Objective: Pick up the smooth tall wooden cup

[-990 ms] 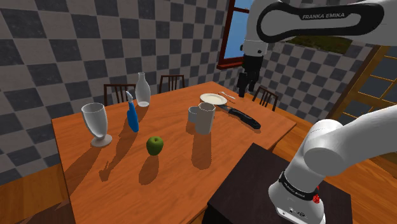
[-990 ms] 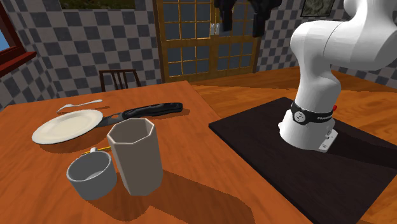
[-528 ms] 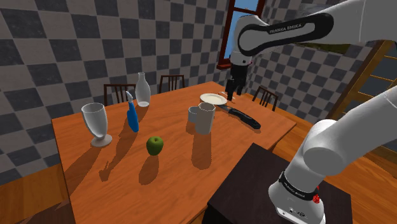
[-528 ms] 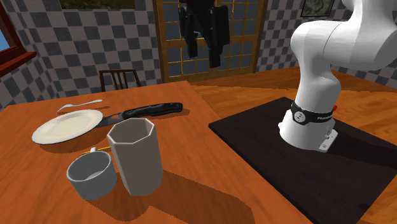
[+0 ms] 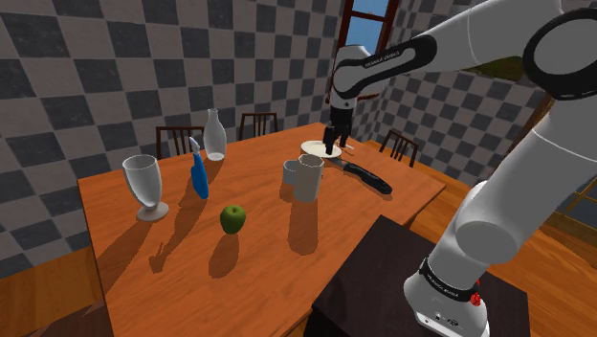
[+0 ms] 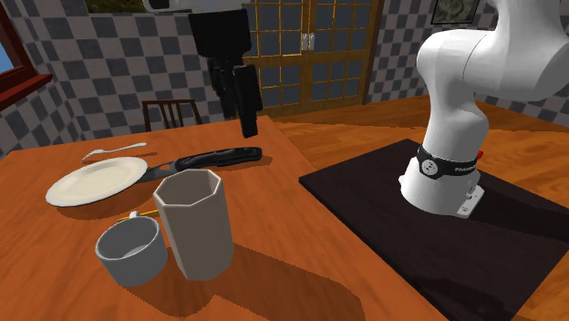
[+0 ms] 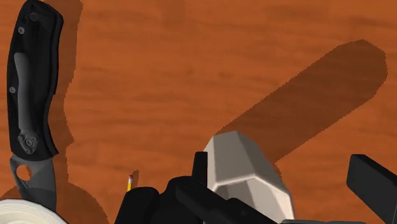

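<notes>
Approach step: the black end effector [image 6: 248,130], fingers apart and empty, hovers above the wooden table [image 6: 292,274] and next must descend around the tall, pale faceted cup [image 6: 193,223], which stands just beside a short white mug [image 6: 132,252].

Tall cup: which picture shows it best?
The second exterior view: the tall cup stands close and whole beside a small mug, its rim open. The shoulder view shows it whole but far off. The wrist view looks down on its upper part.
</notes>
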You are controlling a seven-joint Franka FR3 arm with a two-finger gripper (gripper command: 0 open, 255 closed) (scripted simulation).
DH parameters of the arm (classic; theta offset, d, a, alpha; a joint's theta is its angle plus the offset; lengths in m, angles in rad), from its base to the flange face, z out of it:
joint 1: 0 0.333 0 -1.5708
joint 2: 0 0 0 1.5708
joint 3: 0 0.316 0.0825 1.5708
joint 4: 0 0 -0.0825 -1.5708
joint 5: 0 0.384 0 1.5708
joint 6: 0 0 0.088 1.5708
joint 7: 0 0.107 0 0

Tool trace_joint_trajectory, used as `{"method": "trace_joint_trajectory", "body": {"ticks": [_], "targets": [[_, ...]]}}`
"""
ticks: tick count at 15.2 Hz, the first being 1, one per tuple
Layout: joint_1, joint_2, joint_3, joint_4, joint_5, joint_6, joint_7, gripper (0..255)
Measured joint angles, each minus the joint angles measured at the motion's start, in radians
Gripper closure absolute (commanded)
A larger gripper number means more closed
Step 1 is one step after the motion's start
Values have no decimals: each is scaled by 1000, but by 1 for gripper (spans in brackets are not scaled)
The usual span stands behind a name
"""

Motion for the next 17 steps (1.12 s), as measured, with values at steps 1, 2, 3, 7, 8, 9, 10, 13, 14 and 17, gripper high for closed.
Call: {"method": "trace_joint_trajectory", "body": {"ticks": [1,2,3,7,8,9,10,13,14,17], "targets": [[-3,42,-8,21,8,22,-16,0],[-4,77,-11,35,17,44,-27,0],[-9,114,-18,56,25,61,-44,0],[-24,267,-28,159,68,114,-96,0],[-29,315,-27,194,82,127,-109,0],[-33,349,-27,229,93,126,-119,0],[-37,369,-26,243,98,132,-126,0],[-43,401,-25,249,109,159,-137,0],[-43,411,-24,248,112,169,-139,0],[-45,439,-21,237,120,208,-144,0]]}}
